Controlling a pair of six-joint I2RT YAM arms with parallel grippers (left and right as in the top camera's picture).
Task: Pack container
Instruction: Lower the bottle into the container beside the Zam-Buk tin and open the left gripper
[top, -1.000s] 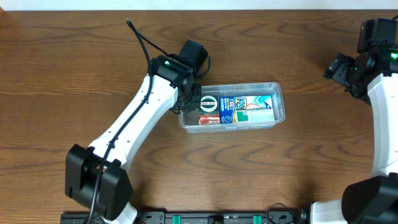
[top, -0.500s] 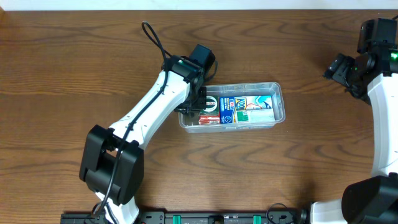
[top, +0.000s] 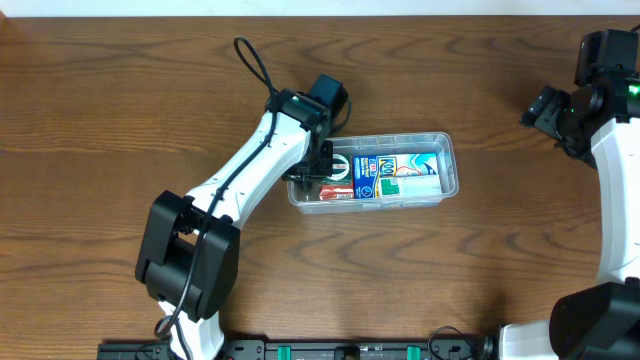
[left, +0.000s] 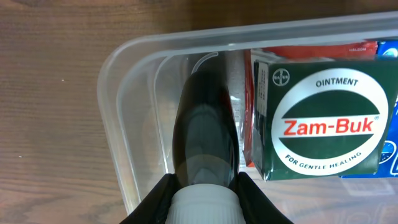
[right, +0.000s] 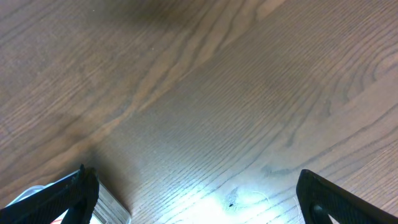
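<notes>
One dark bottle sits pinched in the left gripper inside the container; right gripper spread.

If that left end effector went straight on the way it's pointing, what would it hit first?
Probably the clear floor of the container, at its bare left end. The left end effector holds a dark bottle nose-first in that gap, beside the Zam-Buk box. Depth is hard to judge.
</notes>
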